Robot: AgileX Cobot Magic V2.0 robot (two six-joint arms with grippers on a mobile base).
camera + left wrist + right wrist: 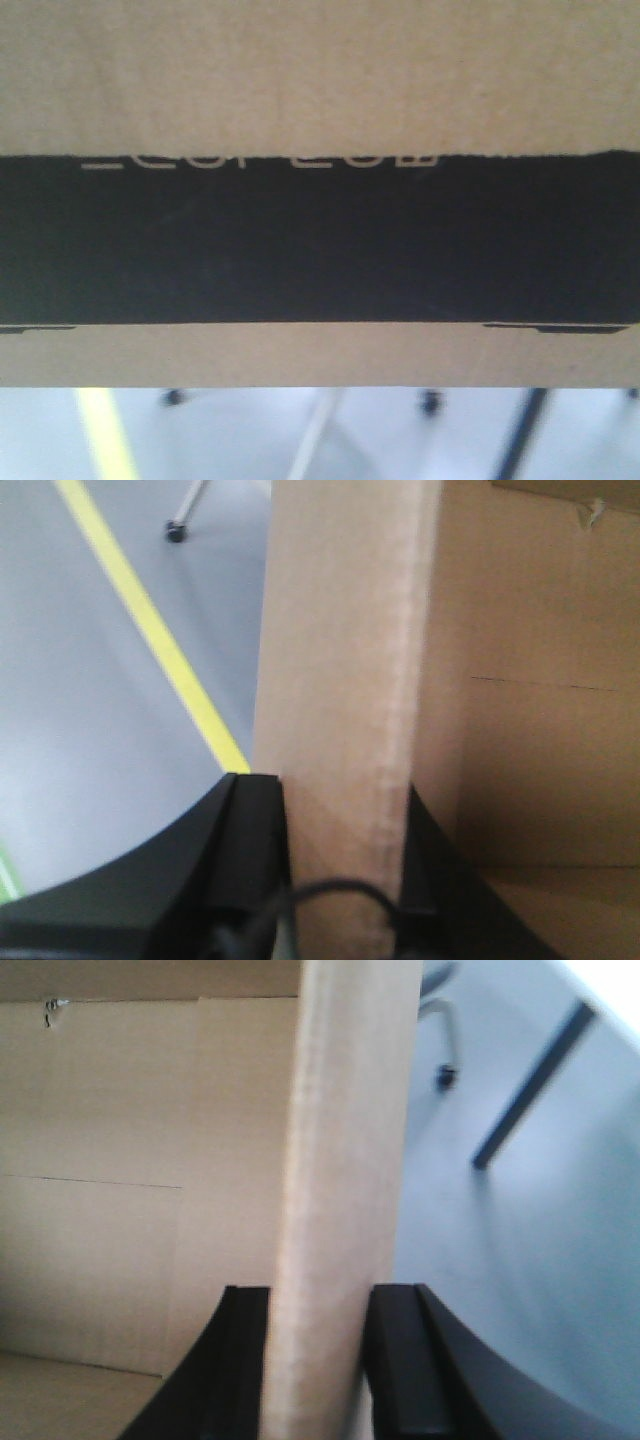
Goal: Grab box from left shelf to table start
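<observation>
The box (320, 70) fills most of the front view: brown cardboard with a wide black panel (320, 240) and part of its white lettering. It is open, and each wrist view looks along one upright cardboard wall with the brown inside beside it. My left gripper (338, 792) is shut on the left wall (340, 660), one black finger (255, 830) outside and the other inside. My right gripper (320, 1295) is shut on the right wall (345, 1140) the same way, its outer finger (400, 1360) on the floor side. The left shelf and the table are out of view.
Under the box there is pale grey floor (230, 440) with a yellow line (105, 435) at the left. Castor feet (430, 403) and a dark slanted leg (522, 435) stand further off. The yellow line (150, 630) also runs past the left gripper.
</observation>
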